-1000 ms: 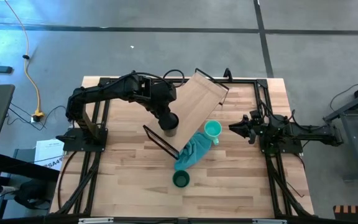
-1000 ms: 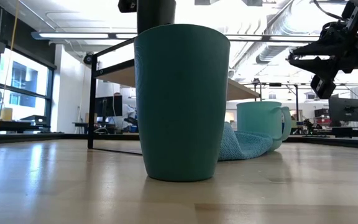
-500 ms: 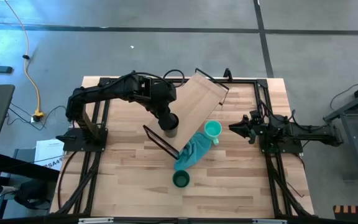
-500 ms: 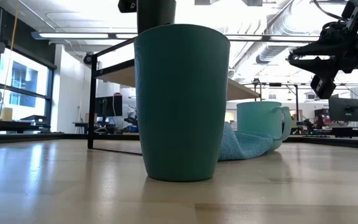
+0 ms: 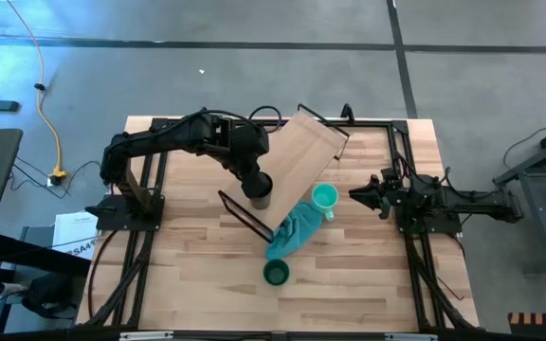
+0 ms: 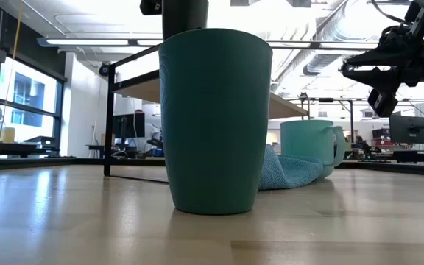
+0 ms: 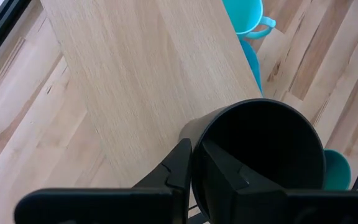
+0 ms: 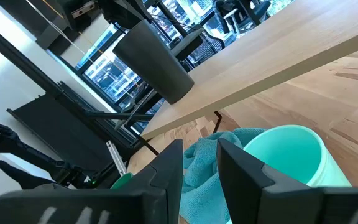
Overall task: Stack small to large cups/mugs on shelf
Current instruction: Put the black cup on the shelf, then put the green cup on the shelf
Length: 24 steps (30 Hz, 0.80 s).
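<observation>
The black cup (image 5: 259,192) is over the near-left end of the light-wood shelf (image 5: 303,152), in my left gripper (image 5: 257,182), which is shut on it. The cup's base is level with the board (image 8: 278,62); I cannot tell whether it touches. The mint mug (image 5: 324,197) stands on the table beside the shelf, against the teal cloth (image 5: 292,232). The dark green cup (image 5: 276,274) stands upright near the front edge. My right gripper (image 5: 354,194) hangs open and empty to the right of the mint mug. My left gripper pinches the black cup's wall at the rim (image 7: 197,163), with one finger inside the cup and one outside. The fingers come from above, pointing down. The cup (image 8: 151,59) hangs open end up below them, over the shelf board (image 7: 142,74).
The teal cloth lies on the table between the mint mug and the green cup, partly under the shelf's edge. The shelf stands slantwise across the table's middle on thin black legs (image 6: 110,121). Black arm frames run along the table's left and right sides.
</observation>
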Tool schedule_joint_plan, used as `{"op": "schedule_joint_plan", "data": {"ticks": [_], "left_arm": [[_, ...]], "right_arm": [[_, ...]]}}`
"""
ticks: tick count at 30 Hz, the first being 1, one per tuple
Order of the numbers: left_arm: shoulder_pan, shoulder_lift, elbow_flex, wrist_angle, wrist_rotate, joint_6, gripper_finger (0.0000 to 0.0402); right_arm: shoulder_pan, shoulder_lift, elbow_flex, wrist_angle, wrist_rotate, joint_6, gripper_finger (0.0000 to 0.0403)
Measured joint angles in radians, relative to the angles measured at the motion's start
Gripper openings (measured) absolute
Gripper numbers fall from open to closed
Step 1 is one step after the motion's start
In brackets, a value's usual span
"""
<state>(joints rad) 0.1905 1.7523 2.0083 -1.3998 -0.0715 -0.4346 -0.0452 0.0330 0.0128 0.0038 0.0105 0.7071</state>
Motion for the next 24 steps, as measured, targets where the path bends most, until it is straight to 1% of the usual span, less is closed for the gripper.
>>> {"op": "schedule_joint_plan", "data": {"ticks": [7,10,19,24], "left_arm": [[0.000,0.000,0.000,0.002,0.000,0.009,0.0024],[0.000,0.000,0.000,0.008,0.000,0.010,0.0032],[0.000,0.000,0.000,0.009,-0.016,0.016,0.0105],[0.000,0.000,0.000,0.009,-0.011,0.019,0.0139]], "right_arm": [[0.000,0.000,0.000,0.000,0.000,0.000,0.0089],[0.000,0.000,0.000,0.000,0.000,0.000,0.0089],[0.000,0.000,0.000,0.000,0.000,0.000,0.0089],[0.000,0.000,0.000,0.000,0.000,0.000,0.0089]]}}
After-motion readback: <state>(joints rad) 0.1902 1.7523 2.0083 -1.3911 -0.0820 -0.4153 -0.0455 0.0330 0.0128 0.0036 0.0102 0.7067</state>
